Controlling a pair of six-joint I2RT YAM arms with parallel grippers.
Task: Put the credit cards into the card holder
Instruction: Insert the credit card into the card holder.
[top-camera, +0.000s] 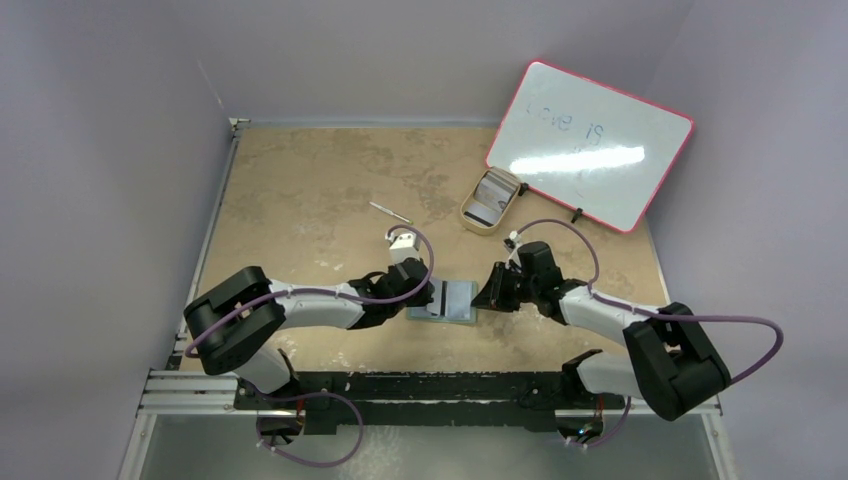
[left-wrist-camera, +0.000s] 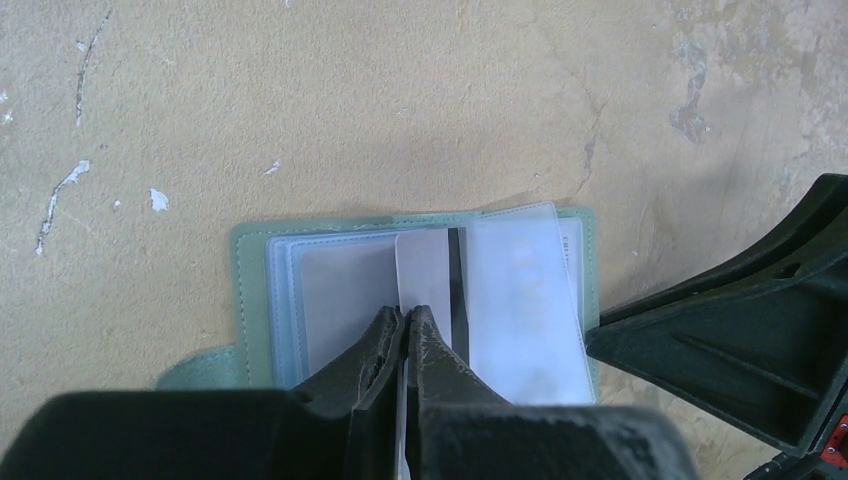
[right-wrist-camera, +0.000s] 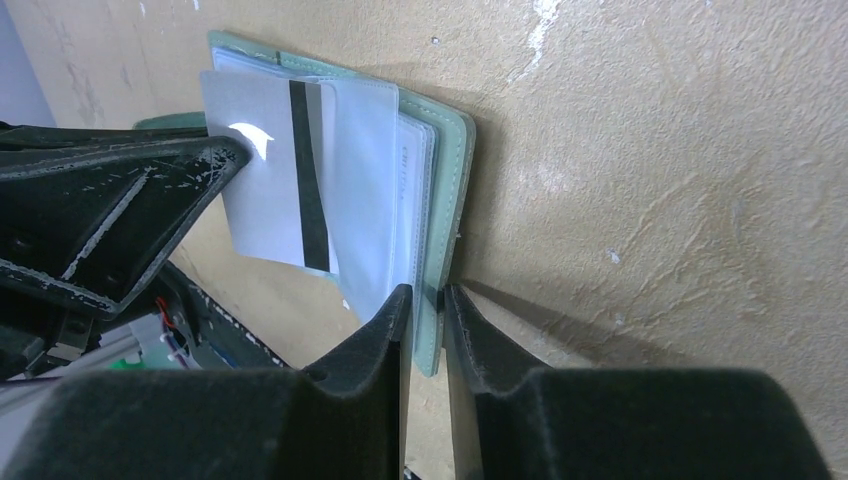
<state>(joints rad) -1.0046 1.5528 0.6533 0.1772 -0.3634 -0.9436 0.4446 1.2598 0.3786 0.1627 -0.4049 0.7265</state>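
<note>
While my left gripper (left-wrist-camera: 403, 318) pinches a greyish-white plastic card with a dark stripe (left-wrist-camera: 425, 268), partly under a clear sleeve (left-wrist-camera: 520, 300), the grey-green folding card holder (top-camera: 457, 300) lies open mid-table, its right edge clamped by my right gripper (right-wrist-camera: 428, 295). More cards (top-camera: 490, 195) sit in the beige oval tray (top-camera: 476, 227) beyond, so I judge most of the task remains.

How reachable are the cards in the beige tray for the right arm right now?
Probably not at once: the right gripper is shut on the card holder's edge and would have to let go first. Otherwise nothing stands between it and the tray.
</note>
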